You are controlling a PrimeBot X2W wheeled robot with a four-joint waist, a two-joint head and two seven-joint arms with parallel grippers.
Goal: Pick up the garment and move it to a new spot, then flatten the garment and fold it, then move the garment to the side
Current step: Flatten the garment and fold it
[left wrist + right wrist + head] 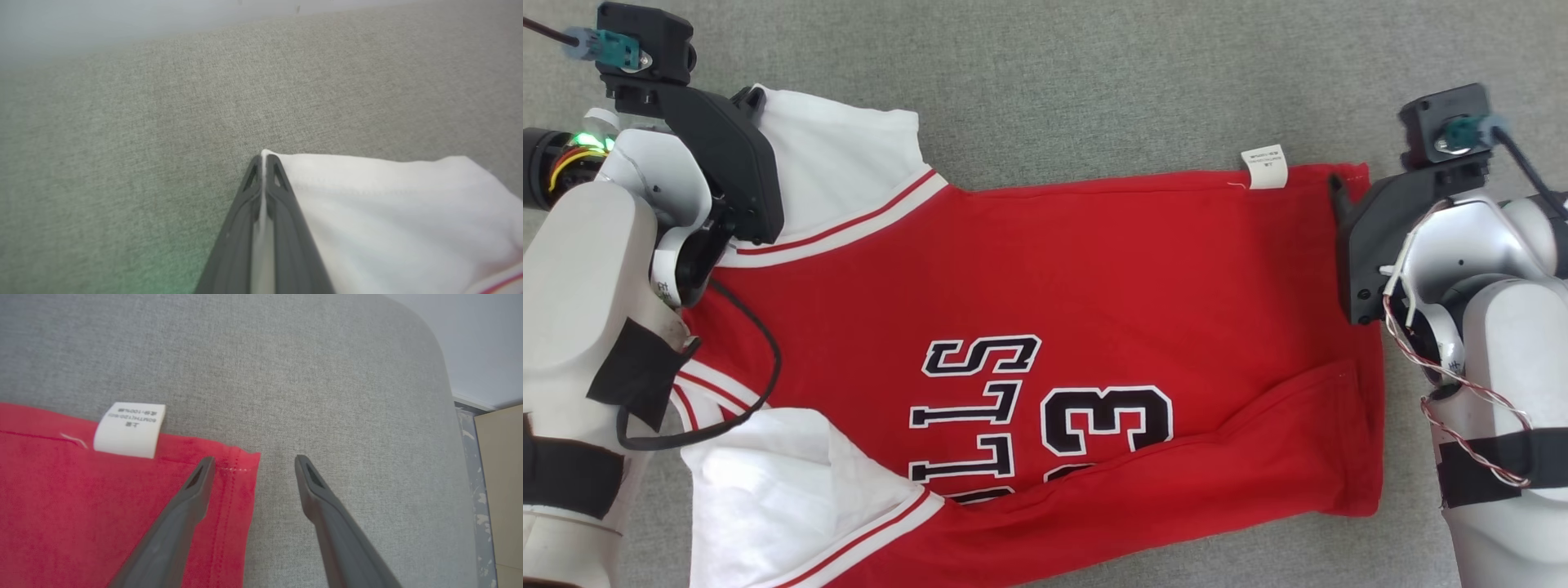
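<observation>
On the grey surface (1094, 82) my left gripper (264, 163) pinches the jersey (1094, 310) by its sleeve (388, 204), my right gripper (254, 458) gapes astride the hem (239, 486); folding remains.

Some plain indoor workroom, perhaps a lab. A grey woven cloth surface (1094, 73) spreads wide. A bare pale wall (486, 343) and a beige panel (500, 477) stand at the right.

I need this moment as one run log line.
left pincer: shut on white fabric sleeve of red basketball jersey | right pincer: open, astride red hem corner | surface: grey woven cloth | step: grasp before fold
</observation>
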